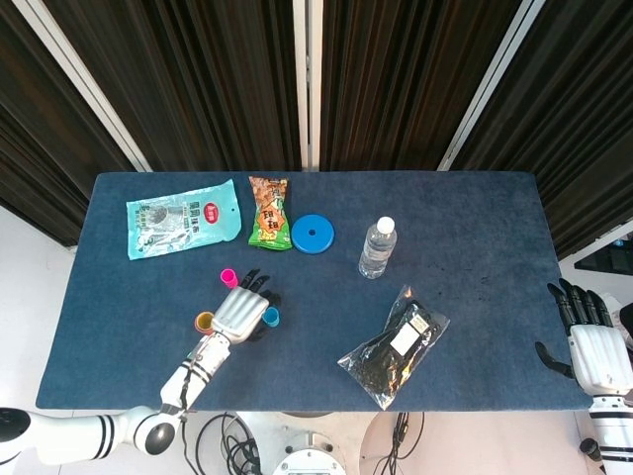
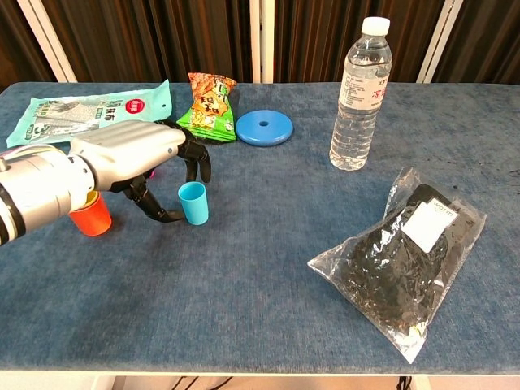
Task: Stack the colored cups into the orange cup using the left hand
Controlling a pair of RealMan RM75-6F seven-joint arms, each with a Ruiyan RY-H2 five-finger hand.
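Left hand (image 2: 134, 150) spread over the near-left part of the blue table (image 2: 268, 268), fingers apart and curving down, holding nothing; dark fingertips (image 2: 197, 166) just above and behind the blue cup (image 2: 193, 202), thumb low on the cup's left side, contact not clear from either view. Seen from the head camera, same hand (image 1: 240, 312) lying between the three cups.

Blue cup: small, plain cyan plastic, slightly tapered toward the base, standing upright with its mouth up, long axis vertical. Placed just right of the hand, toward the front-left of the table.

Orange cup (image 2: 91, 215): wider, upright, mouth up, partly hidden behind the forearm, with a yellow cup (image 1: 205, 321) nested inside, only its rim showing. Pink cup (image 1: 228, 278): upright too, behind the hand, seen clearly only from above.

Right hand (image 1: 593, 346) off the far right edge of the table, fingers extended and apart, empty.

Further back: teal packet (image 2: 85, 110), green and orange snack bag (image 2: 207, 106), blue disc (image 2: 265, 127), clear water bottle (image 2: 361, 93) standing upright. Black bag in clear wrap (image 2: 406, 260) lying at front right.
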